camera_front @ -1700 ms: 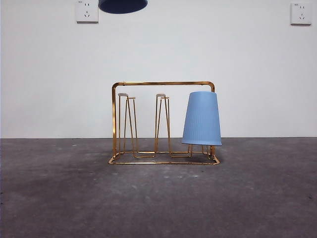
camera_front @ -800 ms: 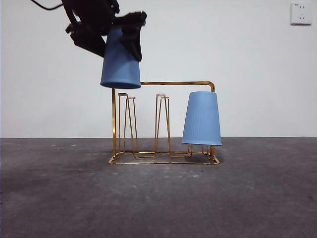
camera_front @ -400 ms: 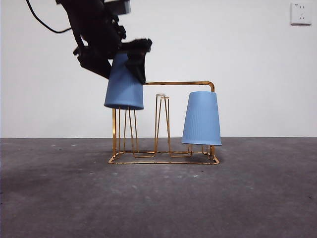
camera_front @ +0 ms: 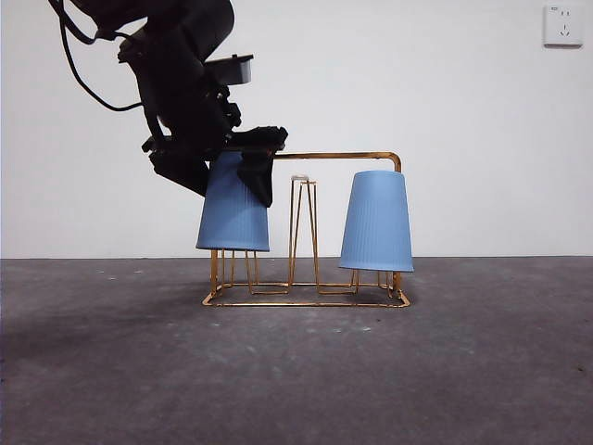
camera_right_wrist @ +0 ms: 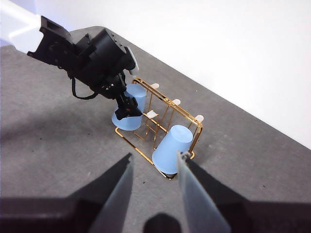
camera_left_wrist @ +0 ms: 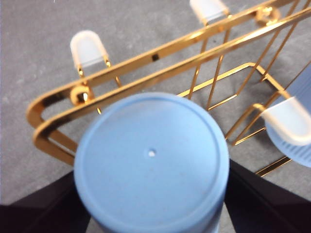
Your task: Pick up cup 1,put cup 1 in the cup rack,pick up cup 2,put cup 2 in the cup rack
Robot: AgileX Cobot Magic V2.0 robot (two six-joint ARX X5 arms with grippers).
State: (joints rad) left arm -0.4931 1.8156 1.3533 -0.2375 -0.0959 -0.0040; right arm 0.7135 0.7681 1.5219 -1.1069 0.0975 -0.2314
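Observation:
My left gripper (camera_front: 233,171) is shut on an upside-down blue cup (camera_front: 232,221) and holds it low over the left pegs of the gold wire cup rack (camera_front: 343,156). The cup's rim hangs a little above the rack's base. In the left wrist view the cup's flat bottom (camera_left_wrist: 151,162) fills the space between my black jaws, with the rack's frame (camera_left_wrist: 146,60) just behind. A second blue cup (camera_front: 377,222) sits upside down on the rack's right pegs. My right gripper (camera_right_wrist: 153,194) is open and empty, high above and away from the rack (camera_right_wrist: 193,124).
The rack's middle pegs (camera_front: 303,232) stand bare between the two cups. The dark grey table (camera_front: 296,371) spreads around the rack. A white wall with a socket (camera_front: 563,25) stands behind.
My left gripper has come down from the top left with the cup, lowering it from above the rack's frame onto the left pegs. The cup on the right has not moved.

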